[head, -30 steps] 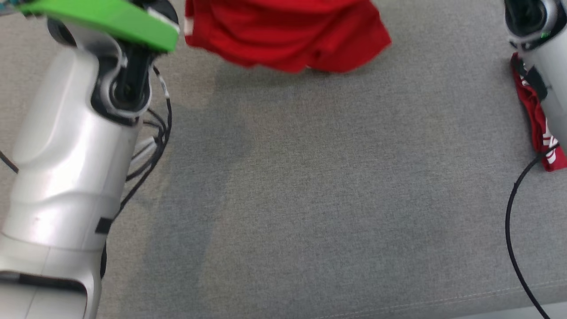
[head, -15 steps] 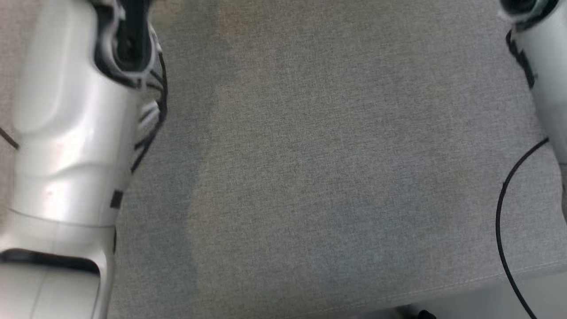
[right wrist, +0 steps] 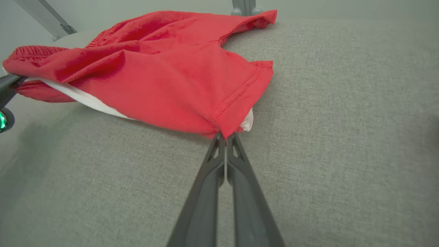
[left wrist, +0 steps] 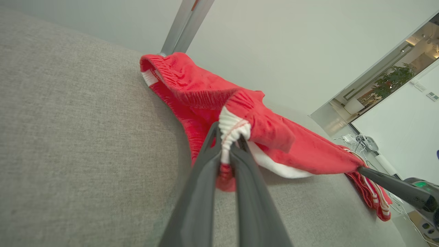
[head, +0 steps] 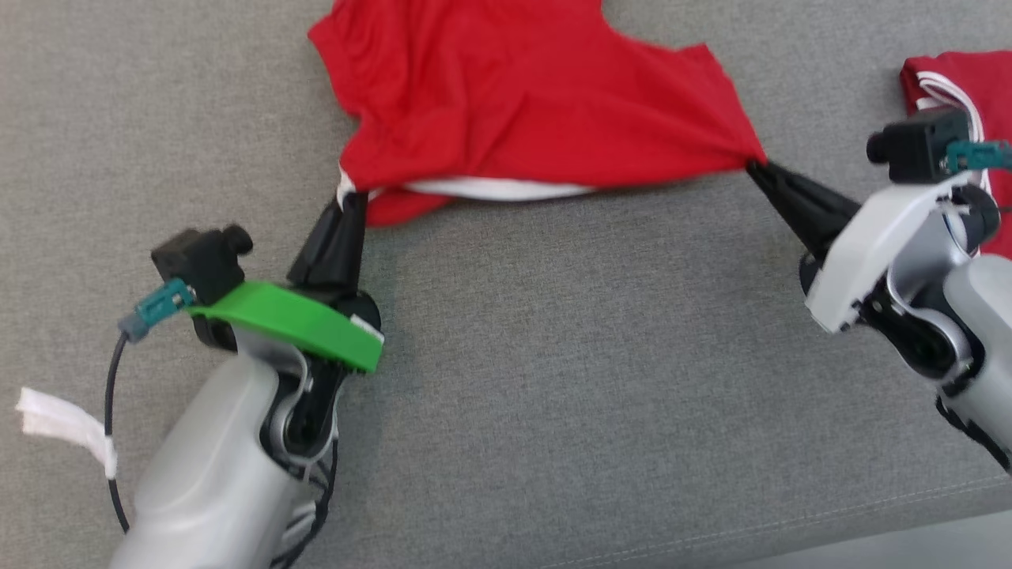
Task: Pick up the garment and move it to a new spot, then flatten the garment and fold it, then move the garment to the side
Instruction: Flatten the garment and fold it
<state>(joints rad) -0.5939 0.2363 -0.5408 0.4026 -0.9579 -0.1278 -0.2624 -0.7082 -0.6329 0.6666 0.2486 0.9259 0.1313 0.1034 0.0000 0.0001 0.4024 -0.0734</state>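
Now garment taut btwn L gripper, R gripper.

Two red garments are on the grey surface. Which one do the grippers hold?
The spread garment in the middle: the left gripper and right gripper each pinch one corner. The folded garment at the right edge is not gripped.

I have a red garment between left end effector and right end effector. Another red cloth crowds the right's outer side.
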